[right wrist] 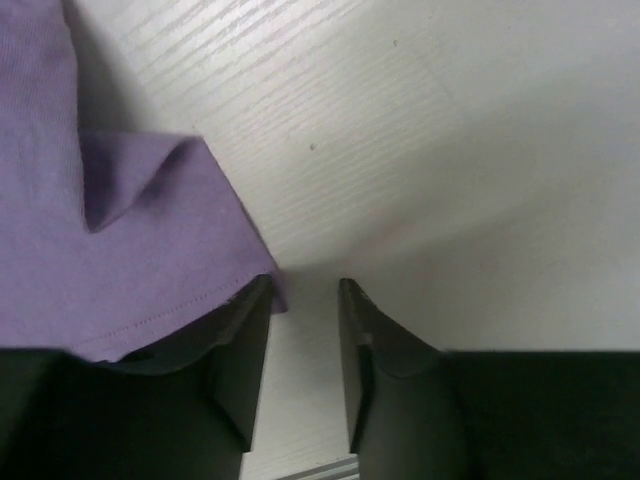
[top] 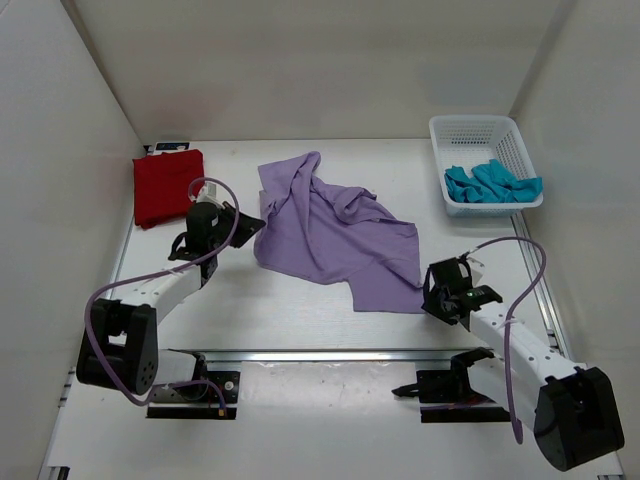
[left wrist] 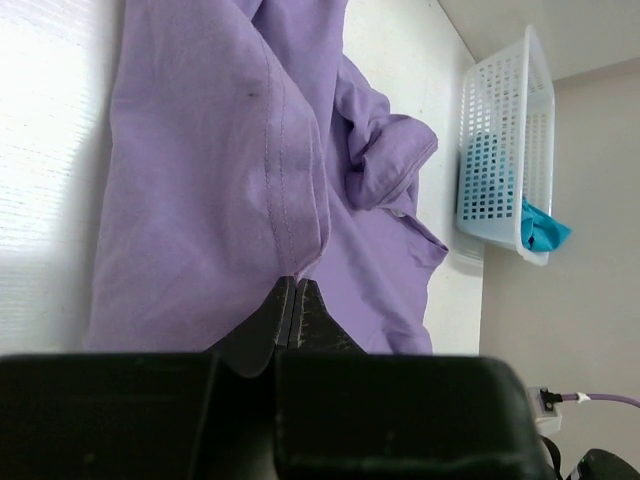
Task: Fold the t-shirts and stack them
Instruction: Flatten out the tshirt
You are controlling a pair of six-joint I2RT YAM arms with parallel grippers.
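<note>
The lavender t-shirt (top: pixel 335 235) lies crumpled and partly spread in the middle of the table. My left gripper (top: pixel 250 228) is at its left edge. In the left wrist view the gripper (left wrist: pixel 296 282) is shut on a fold of the lavender cloth (left wrist: pixel 200 150). My right gripper (top: pixel 432 290) is at the shirt's near right corner. In the right wrist view it (right wrist: pixel 303 285) is open, with the cloth corner (right wrist: pixel 120 250) under its left finger and bare table in the gap. The dark red t-shirt (top: pixel 165 185) lies folded at the back left. The teal t-shirt (top: pixel 490 183) is bunched in the basket.
A white mesh basket (top: pixel 475 122) stands at the back right and also shows in the left wrist view (left wrist: pixel 500 150). White walls enclose the table on three sides. A metal rail (top: pixel 350 355) runs along the near edge between the arm bases.
</note>
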